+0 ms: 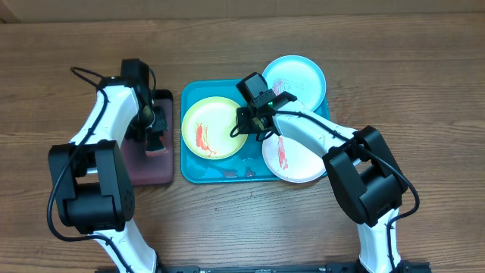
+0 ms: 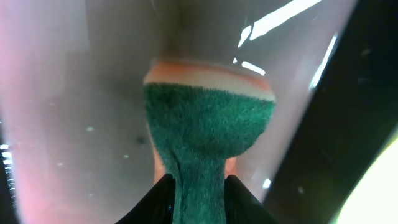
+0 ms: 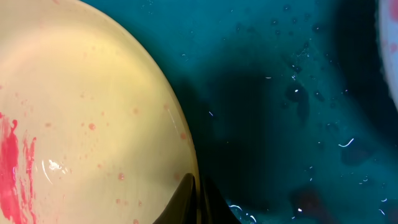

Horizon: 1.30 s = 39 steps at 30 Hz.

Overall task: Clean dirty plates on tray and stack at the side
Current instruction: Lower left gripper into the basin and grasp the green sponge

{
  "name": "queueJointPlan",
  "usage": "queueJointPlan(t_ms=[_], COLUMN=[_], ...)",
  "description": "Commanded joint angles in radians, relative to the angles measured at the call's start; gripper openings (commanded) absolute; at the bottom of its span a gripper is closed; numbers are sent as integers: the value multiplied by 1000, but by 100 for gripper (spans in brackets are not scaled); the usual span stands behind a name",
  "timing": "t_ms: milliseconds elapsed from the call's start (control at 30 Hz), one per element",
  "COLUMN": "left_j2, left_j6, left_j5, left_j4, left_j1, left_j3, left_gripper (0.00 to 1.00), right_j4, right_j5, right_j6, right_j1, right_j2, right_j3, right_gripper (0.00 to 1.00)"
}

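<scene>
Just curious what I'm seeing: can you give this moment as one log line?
left hand: shut on sponge, over pink tray | right hand: at yellow-green plate rim, grip unclear | white plate: red smear

Overhead straight down; both wrist views pressed close.
The overhead takes in the table [image 1: 424,91] from above. The left wrist camera faces down, very near the sponge [image 2: 208,124]. The right wrist camera, as near, looks at the yellow plate [image 3: 81,93] rim and tray [image 3: 280,93] floor. Both spots are also seen overhead.
</scene>
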Motion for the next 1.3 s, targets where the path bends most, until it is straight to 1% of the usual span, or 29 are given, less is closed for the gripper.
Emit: queueJointPlan(t_ms=[0, 100, 167, 300, 500, 900, 1167, 1267], left_j2=[9, 9, 9, 9, 9, 9, 9, 8], left_j6=[12, 11, 11, 11, 11, 7, 7, 7], left_j5=[12, 12, 12, 11, 8, 8, 9, 13], left_j4=[27, 53, 68, 76, 100, 228, 246, 219], left_j1=[-8, -8, -8, -8, -8, -8, -8, -8], left_j3=[-35, -51, -57, -62, -88, -238, -249, -219], left_gripper=[29, 27, 23, 4, 4, 4, 4, 4], right_j4=[-11, -11, -11, -11, -11, -14, -14, -14], right_j5=[22, 22, 22, 22, 22, 22, 22, 22], right_j6=[-3, -3, -3, -3, -3, -3, -3, -3], right_j1=[4, 4, 4, 4, 4, 4, 4, 4], right_j2=[16, 16, 16, 16, 16, 16, 16, 16], right_j3=[11, 11, 11, 11, 11, 11, 11, 11], right_gripper=[4, 4, 4, 4, 4, 4, 4, 4])
